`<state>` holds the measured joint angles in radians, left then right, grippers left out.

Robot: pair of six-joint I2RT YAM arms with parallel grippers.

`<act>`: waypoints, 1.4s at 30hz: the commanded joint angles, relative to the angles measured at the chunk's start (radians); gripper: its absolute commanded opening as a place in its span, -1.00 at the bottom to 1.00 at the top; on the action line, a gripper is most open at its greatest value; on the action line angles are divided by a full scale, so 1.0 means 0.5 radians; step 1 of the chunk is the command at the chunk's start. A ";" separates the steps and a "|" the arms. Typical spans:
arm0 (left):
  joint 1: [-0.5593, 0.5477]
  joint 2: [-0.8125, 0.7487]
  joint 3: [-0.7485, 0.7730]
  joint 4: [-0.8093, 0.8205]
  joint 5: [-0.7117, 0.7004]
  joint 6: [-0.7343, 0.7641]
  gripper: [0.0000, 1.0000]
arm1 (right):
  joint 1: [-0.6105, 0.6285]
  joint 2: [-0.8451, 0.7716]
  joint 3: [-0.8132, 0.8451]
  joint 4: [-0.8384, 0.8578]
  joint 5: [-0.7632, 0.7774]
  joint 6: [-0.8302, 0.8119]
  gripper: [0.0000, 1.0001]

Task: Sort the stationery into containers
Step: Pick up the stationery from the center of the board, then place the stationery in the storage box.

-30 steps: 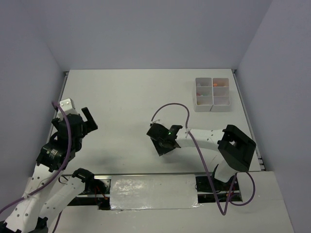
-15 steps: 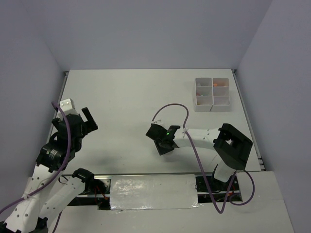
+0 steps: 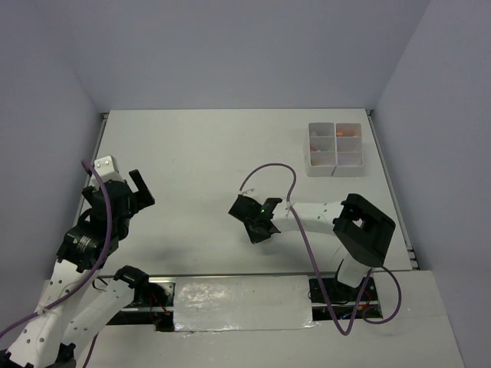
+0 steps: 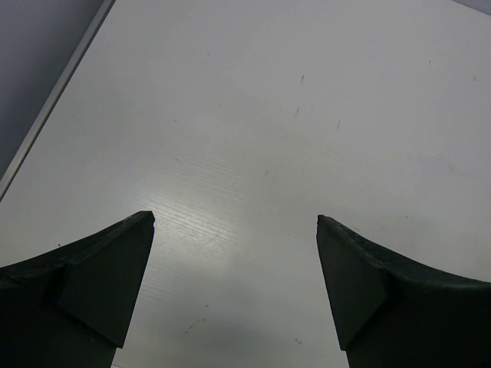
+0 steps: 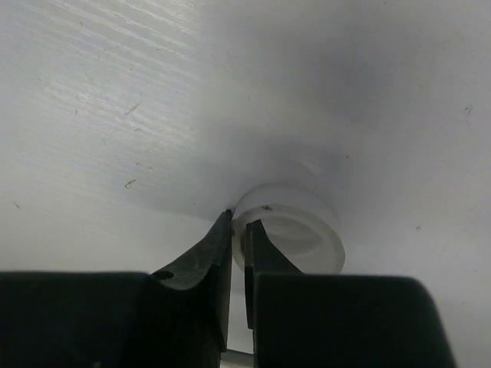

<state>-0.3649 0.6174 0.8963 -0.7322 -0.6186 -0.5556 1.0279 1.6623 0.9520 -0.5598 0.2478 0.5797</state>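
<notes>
Pinching the wall of the tape ring (image 5: 301, 208) with the right gripper (image 5: 236, 224), jaws nearly together. Holding the left gripper (image 4: 235, 222) wide apart above the table (image 4: 276, 107).

White table (image 3: 199, 153) between pale lavender walls (image 3: 230, 54)

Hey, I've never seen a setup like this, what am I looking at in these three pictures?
Two robot arms are bolted to a white table. The wide picture looks down from above. The other two come from a camera on each arm's wrist. The left fingers stand wide open over bare tabletop, holding nothing. The right fingers are pinched on the wall of a clear tape ring lying on the table. At the far right sit white compartment trays with a few orange items inside.
</notes>
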 commanded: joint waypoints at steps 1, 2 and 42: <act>0.012 -0.026 0.021 0.078 0.013 0.010 0.99 | 0.015 -0.020 0.053 0.055 0.047 -0.009 -0.91; 0.012 -0.026 0.018 0.078 0.016 0.010 0.99 | 0.015 -0.036 0.050 0.067 0.051 -0.015 -0.98; 0.012 -0.041 -0.010 0.173 0.209 0.102 0.99 | -2.617 -0.297 -0.131 1.978 -1.176 -0.101 -0.80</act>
<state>-0.3641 0.5938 0.8940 -0.6868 -0.5255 -0.5236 -0.2489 1.4914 0.9154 0.2993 -0.2619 0.5068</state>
